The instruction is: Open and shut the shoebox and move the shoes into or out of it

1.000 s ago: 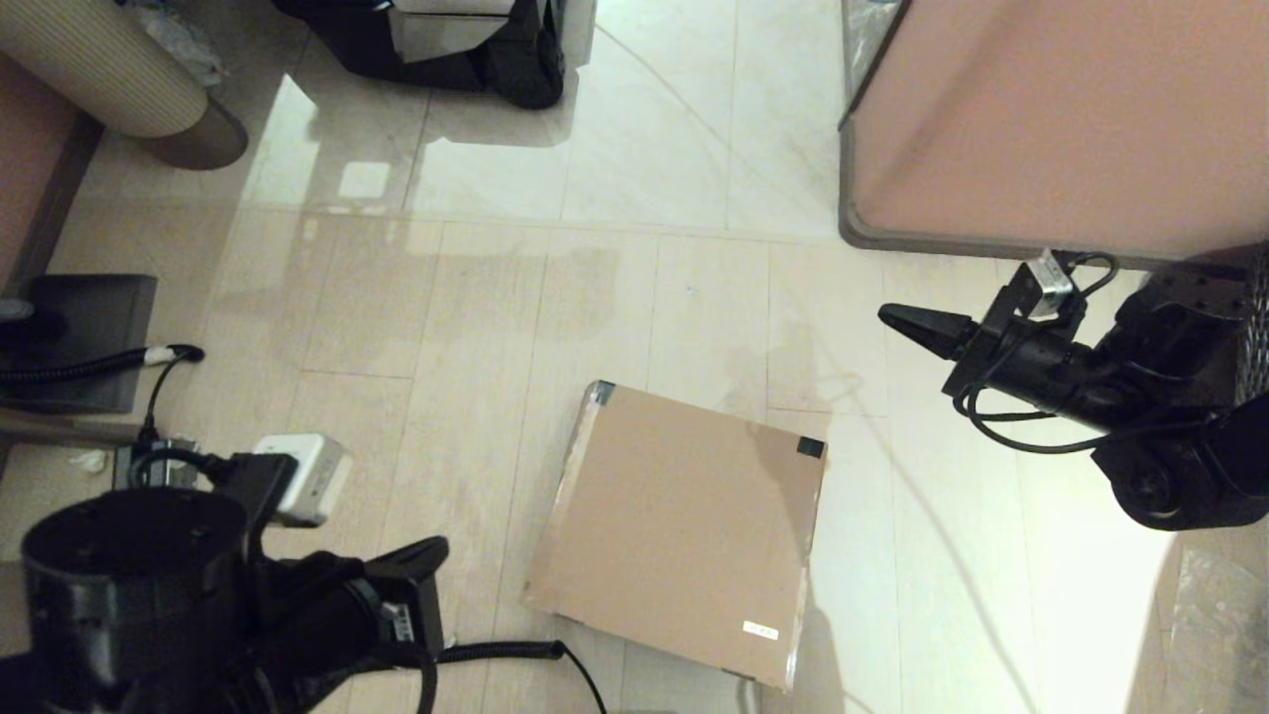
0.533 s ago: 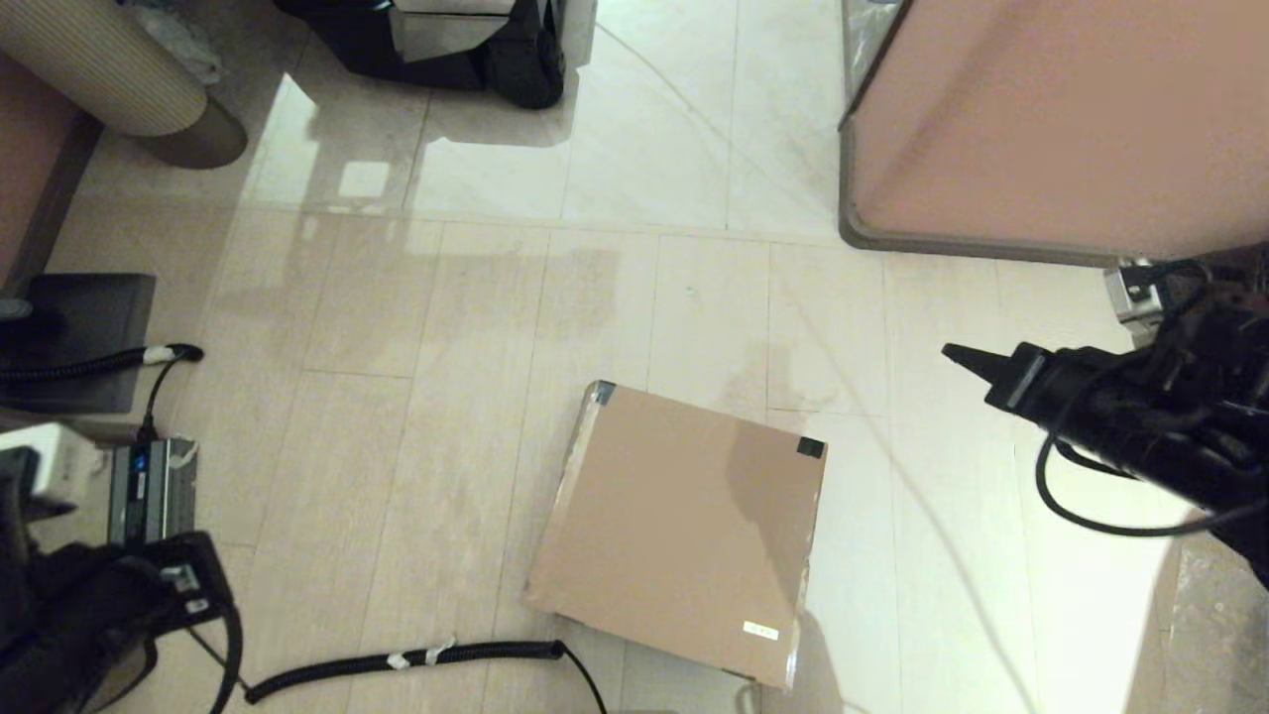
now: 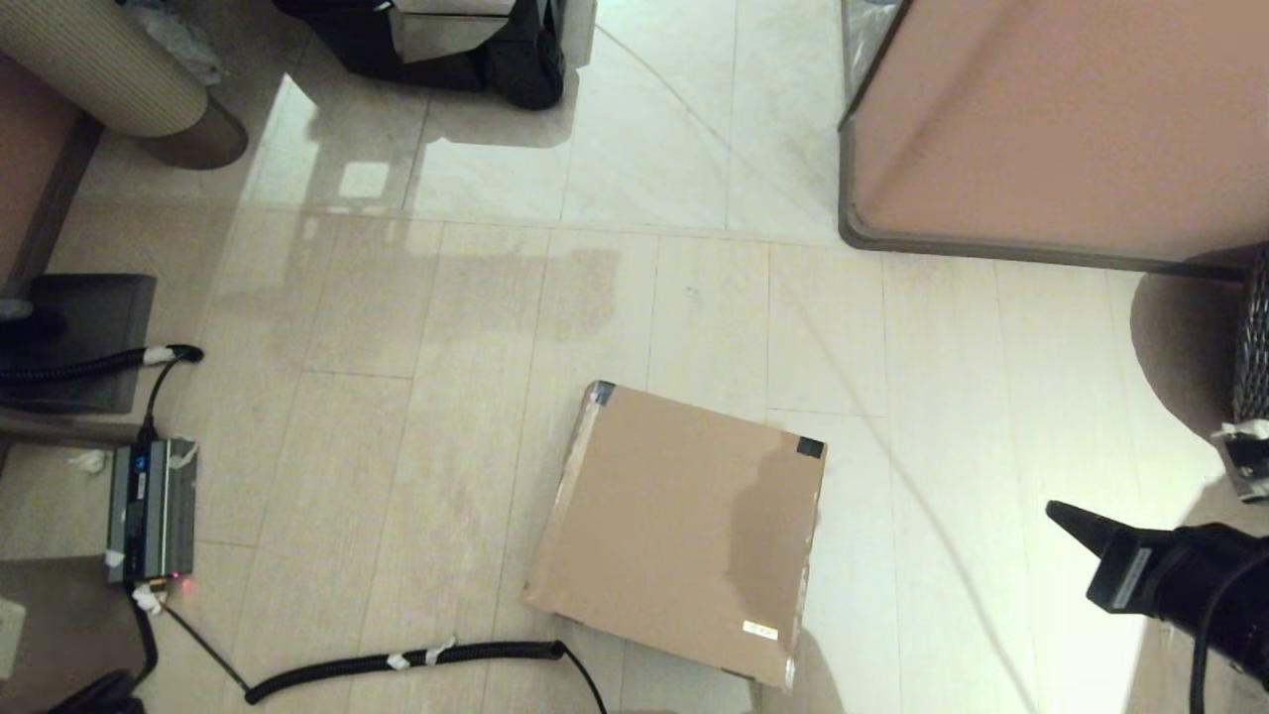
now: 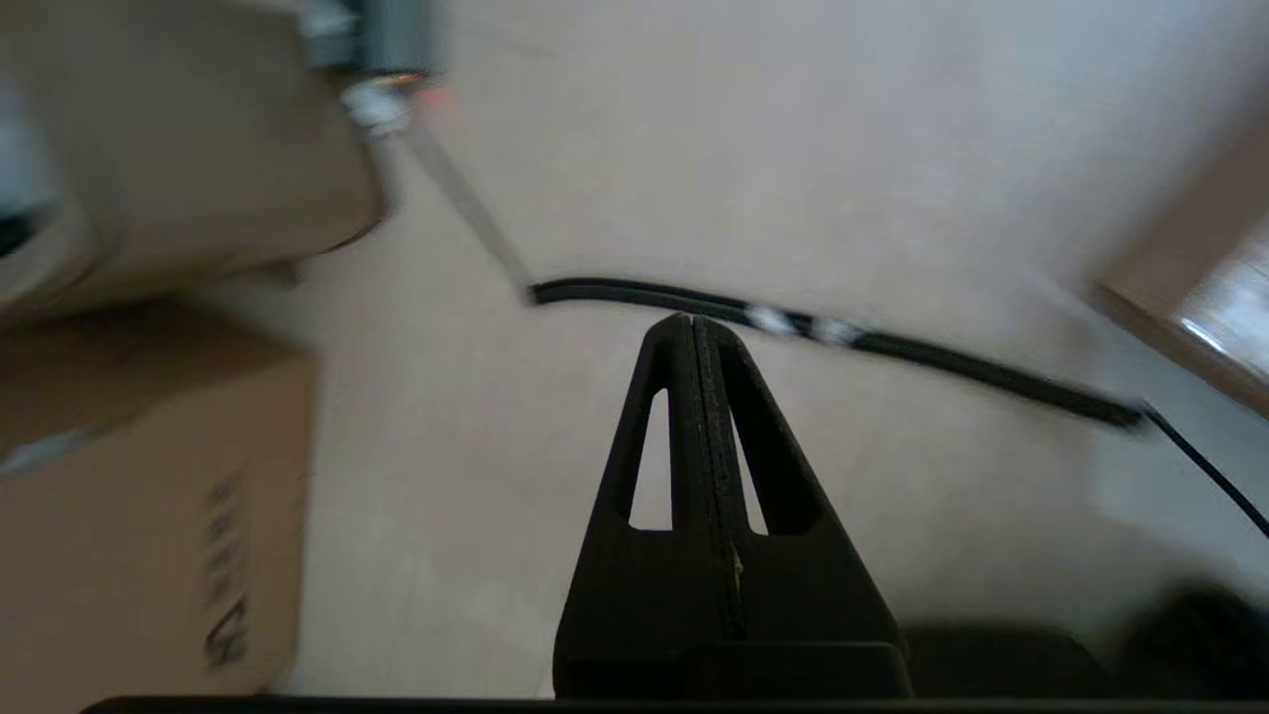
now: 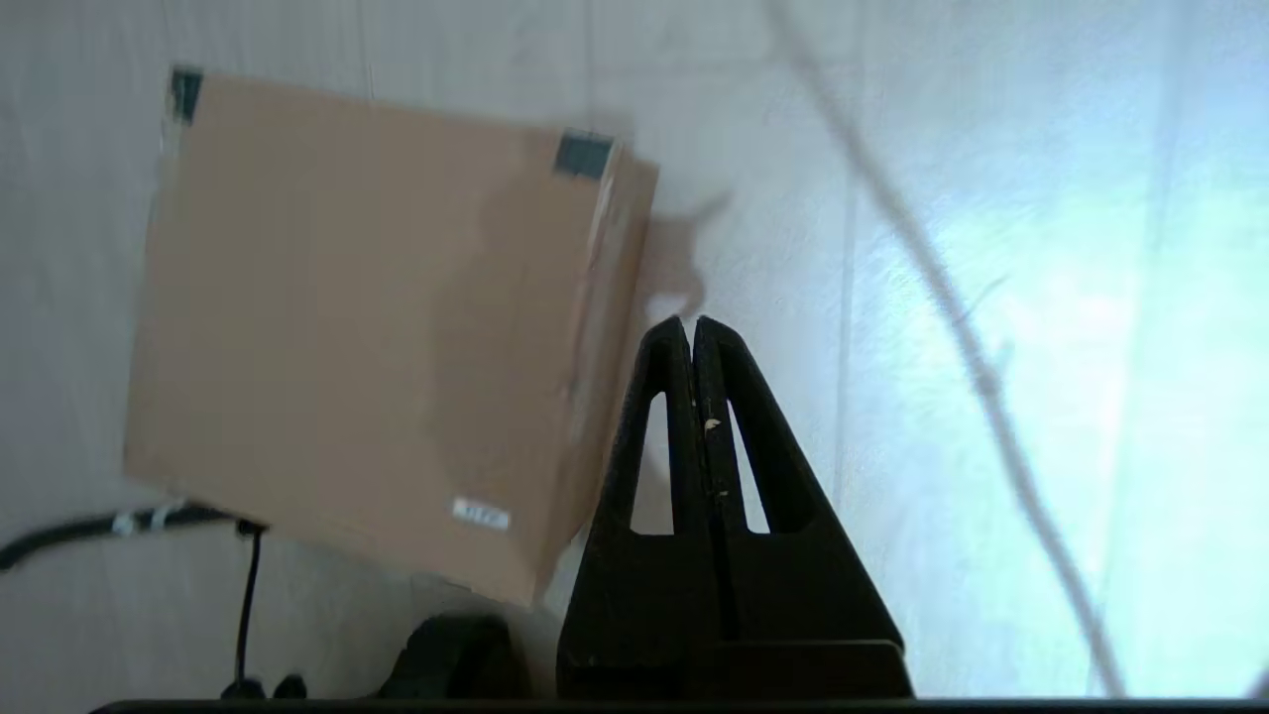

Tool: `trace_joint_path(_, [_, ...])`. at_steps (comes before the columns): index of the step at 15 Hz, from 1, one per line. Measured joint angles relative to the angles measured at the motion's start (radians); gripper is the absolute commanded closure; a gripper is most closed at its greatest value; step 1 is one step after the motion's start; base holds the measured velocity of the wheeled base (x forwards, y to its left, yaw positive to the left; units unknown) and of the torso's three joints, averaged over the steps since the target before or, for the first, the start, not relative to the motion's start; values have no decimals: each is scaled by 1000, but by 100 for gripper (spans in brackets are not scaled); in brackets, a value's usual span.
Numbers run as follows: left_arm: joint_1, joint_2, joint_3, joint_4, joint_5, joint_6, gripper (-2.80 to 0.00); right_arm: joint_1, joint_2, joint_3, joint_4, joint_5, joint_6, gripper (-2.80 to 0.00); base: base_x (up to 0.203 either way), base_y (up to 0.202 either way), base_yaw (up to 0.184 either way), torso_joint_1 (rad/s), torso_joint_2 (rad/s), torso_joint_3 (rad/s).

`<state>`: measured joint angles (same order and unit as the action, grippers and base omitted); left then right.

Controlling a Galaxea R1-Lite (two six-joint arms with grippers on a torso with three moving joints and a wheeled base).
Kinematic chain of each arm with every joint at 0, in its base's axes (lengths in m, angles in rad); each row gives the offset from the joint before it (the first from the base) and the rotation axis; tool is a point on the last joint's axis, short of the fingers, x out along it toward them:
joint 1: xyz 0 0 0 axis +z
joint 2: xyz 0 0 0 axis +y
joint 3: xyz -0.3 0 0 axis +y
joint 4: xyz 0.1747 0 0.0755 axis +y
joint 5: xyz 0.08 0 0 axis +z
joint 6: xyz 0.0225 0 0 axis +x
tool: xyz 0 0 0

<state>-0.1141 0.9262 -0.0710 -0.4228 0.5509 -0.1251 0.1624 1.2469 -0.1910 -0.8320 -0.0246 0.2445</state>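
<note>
Now: shoebox (image 3: 684, 531) on floor, lid down, black tape on two far corners, white label near front edge. Right gripper (image 3: 1066, 518) clenched, empty, high to box's right, apart from it. Left gripper (image 4: 692, 332) clenched, empty, above black coiled cable (image 3: 436, 656) lying left of box. Grey power unit (image 3: 151, 508) far left; woven basket (image 3: 1252, 342) at right edge.

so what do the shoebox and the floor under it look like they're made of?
Shoebox: plain brown cardboard, matte, by its flat uncoated lid; black tape patches on two corners, small white label. Floor: pale glossy tiles or planks, judging by seam lines and mirror-like reflections; the exact material is unclear.
</note>
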Motion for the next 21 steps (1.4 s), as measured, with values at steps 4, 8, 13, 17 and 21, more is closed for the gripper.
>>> trace_joint_path(4, [134,-201,53,-2,-21,27,0,-13,-285,69,67,-69,-32,0,0,0,0,0,0,0])
trace_joint_path(8, [139,-553,55,168,-225,155,0,-21,-667,114,352,-71,-152,0,0,0,0,0,0,0])
trace_joint_path(13, [115,-870,-27,625,-525,474,0,-25,-930,158,866,33,-238,0,0,0,0,0,0,0])
trace_joint_path(17, [113,-919,-33,624,-502,435,0,-125,-942,154,924,19,-238,0,0,0,0,0,0,0])
trace_joint_path(21, [112,-928,-24,591,-528,398,0,-168,-1100,161,902,32,-245,0,0,0,0,0,0,0])
